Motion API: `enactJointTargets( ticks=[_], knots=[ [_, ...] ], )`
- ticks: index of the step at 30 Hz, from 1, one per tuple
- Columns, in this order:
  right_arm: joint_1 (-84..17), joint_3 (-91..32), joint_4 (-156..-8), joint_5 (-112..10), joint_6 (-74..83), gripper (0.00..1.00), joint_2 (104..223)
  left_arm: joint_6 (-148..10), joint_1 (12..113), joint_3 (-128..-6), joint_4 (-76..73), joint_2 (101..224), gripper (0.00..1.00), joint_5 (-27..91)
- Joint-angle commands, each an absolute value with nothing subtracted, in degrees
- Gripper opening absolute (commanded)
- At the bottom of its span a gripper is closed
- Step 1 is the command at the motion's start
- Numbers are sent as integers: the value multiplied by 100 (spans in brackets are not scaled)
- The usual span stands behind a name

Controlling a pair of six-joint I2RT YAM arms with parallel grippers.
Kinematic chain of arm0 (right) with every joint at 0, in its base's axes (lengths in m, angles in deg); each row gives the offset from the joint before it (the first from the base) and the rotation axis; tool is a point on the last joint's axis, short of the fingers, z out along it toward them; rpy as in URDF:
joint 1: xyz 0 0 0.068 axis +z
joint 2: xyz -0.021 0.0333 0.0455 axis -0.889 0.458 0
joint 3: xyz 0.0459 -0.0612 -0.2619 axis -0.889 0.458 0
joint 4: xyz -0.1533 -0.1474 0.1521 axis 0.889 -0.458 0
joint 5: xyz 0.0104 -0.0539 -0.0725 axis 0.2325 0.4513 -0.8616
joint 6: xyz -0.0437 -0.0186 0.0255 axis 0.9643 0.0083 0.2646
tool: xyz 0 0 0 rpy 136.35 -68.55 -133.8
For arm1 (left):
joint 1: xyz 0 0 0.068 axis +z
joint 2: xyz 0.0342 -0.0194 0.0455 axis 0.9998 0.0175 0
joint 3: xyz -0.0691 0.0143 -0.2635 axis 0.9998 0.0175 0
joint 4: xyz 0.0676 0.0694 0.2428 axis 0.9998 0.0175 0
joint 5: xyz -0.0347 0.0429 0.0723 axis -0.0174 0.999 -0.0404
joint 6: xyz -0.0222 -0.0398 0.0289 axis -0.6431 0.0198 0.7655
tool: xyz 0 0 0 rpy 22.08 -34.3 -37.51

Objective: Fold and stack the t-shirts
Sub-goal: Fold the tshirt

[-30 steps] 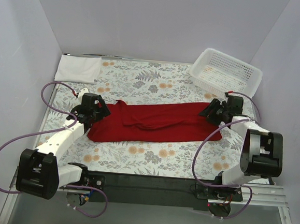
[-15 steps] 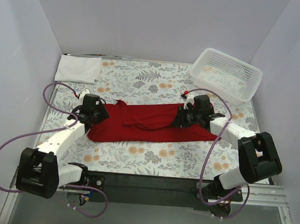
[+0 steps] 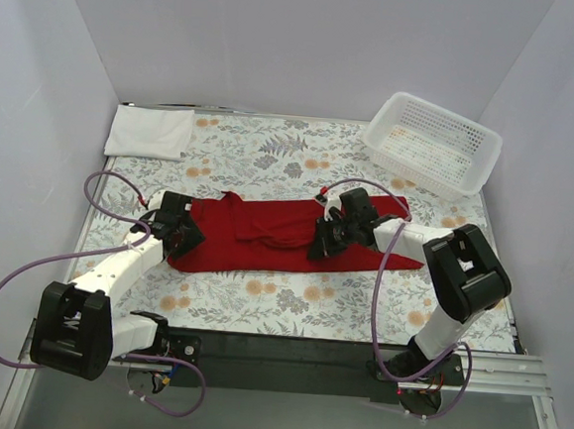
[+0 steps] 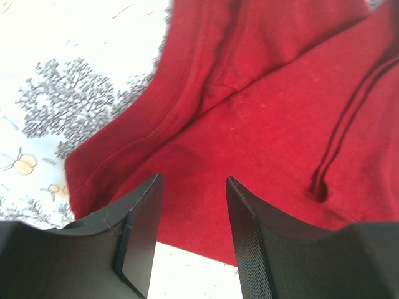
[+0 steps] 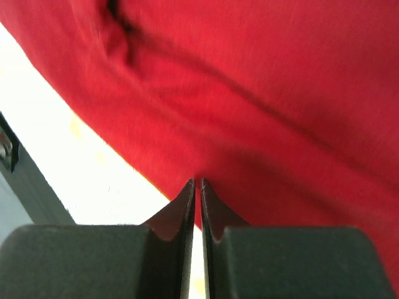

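Red shirt (image 3: 264,248) hem, right hand (image 5: 196,182) closed

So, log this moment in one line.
red shirt: on table | left fingers: open, left end | right fingers: shut, near edge

Deep red short-sleeved cloth t-shirt (image 3: 265,243): left end hidden under left gripper (image 3: 186,236) in top view; cut off at top & rt edges in wrist views; blurry in rt wrist view.
Right gripper (image 5: 198,184): tips nearly meet; can't tell if cloth betw. them.
White plastic mesh basket (image 3: 432,141): contents too small to tell.
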State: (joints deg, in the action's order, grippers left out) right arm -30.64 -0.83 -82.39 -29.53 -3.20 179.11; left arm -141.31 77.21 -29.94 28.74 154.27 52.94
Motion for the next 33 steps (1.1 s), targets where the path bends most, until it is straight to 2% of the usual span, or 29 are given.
enactJointTargets(
  ticks=[1, 13, 21, 25, 28, 33],
  knots=[
    [-3084, -622, -7916, -3028, -254, 12, 18125, -14323, 7705, -2959, 3167, 15334, 44, 5537],
    [-3180, -1458, -7916, -3406, -263, 14, 18873, -14385, 7705, -2915, 3211, 15220, 48, 5643],
    [-3769, -1608, -7854, -3355, -474, 15, 19058, -14525, 7705, -2862, 3246, 15176, 51, 5722],
    [-4199, -1048, -7767, -3178, -737, 15, 18295, -14639, 7705, -2871, 3325, 15080, 56, 5792],
    [-4996, -433, -7661, -2897, -992, 28, 17469, -14824, 7713, -2784, 3360, 14834, 58, 5853],
    [-6184, 658, -7591, -2519, -1317, 28, 16546, -15070, 7784, -2686, 3264, 14640, 57, 5713]
  ],
)
